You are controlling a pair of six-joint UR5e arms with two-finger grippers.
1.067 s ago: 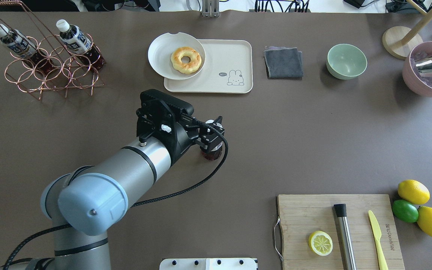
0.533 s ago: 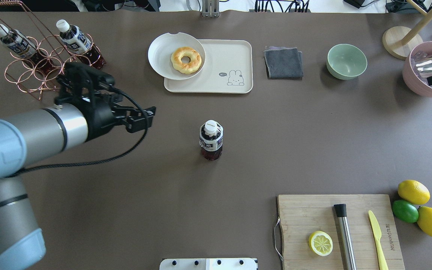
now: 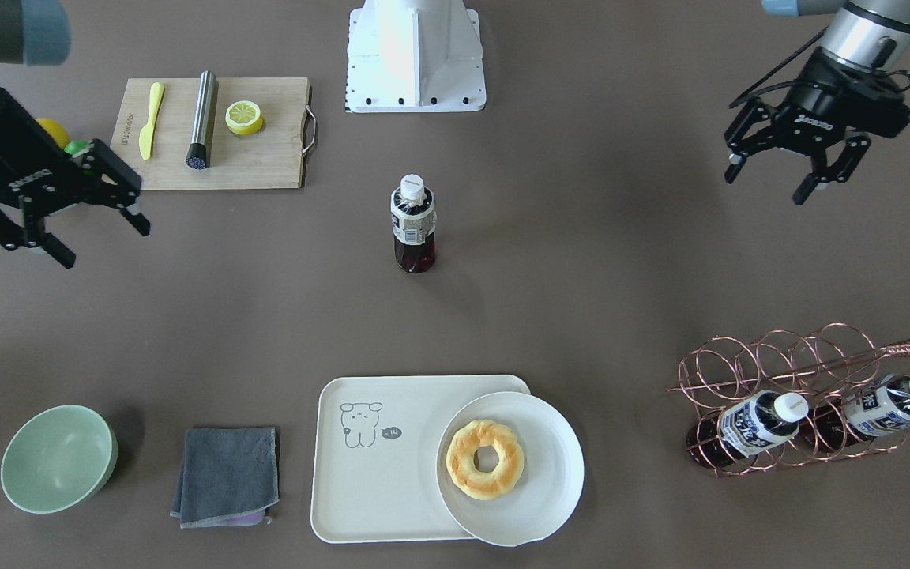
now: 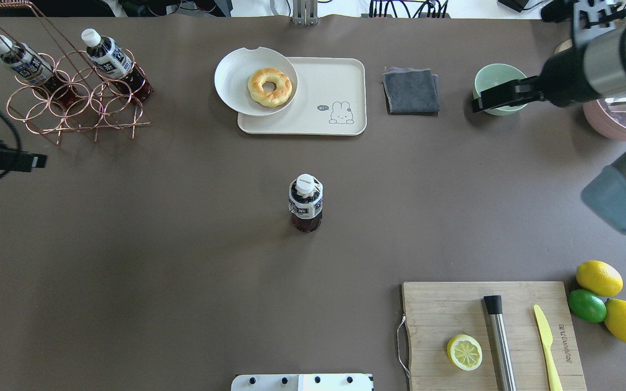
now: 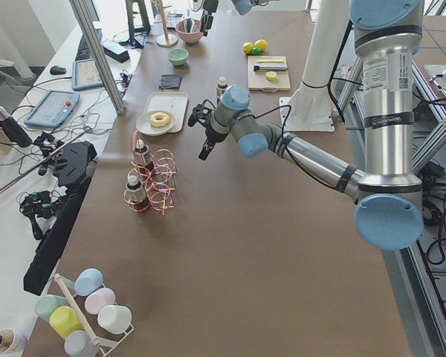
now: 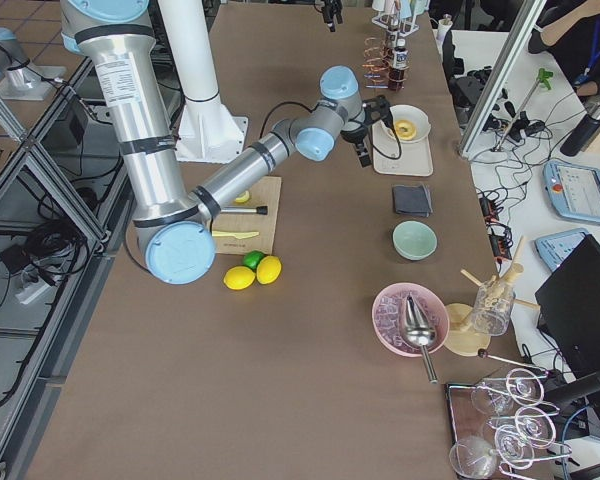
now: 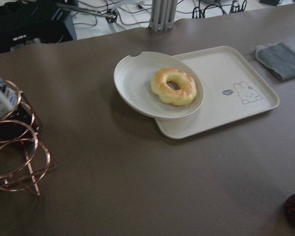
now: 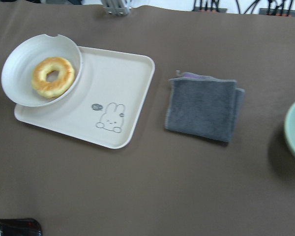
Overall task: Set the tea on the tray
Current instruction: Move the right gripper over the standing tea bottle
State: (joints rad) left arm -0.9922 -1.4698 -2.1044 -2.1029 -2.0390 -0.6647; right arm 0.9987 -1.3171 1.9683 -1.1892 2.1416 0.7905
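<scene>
Brown table (image 4: pixel 182 282) bearing tea (image 4: pixel 306 209), tray (image 4: pixel 324 76), board (image 4: pixel 438 309)

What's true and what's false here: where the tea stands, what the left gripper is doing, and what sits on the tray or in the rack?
1. The tea stands upright on the bare table, apart from the tray. True.
2. The left gripper is shut on the tea. False: it is open, off to the side, and holds nothing.
3. The plate with the doughnut overlaps one end of the tray. True.
4. The rack holds three bottles. False: it holds two.
5. The cloth lies on the tray. False: it lies on the table beside the tray.
</scene>
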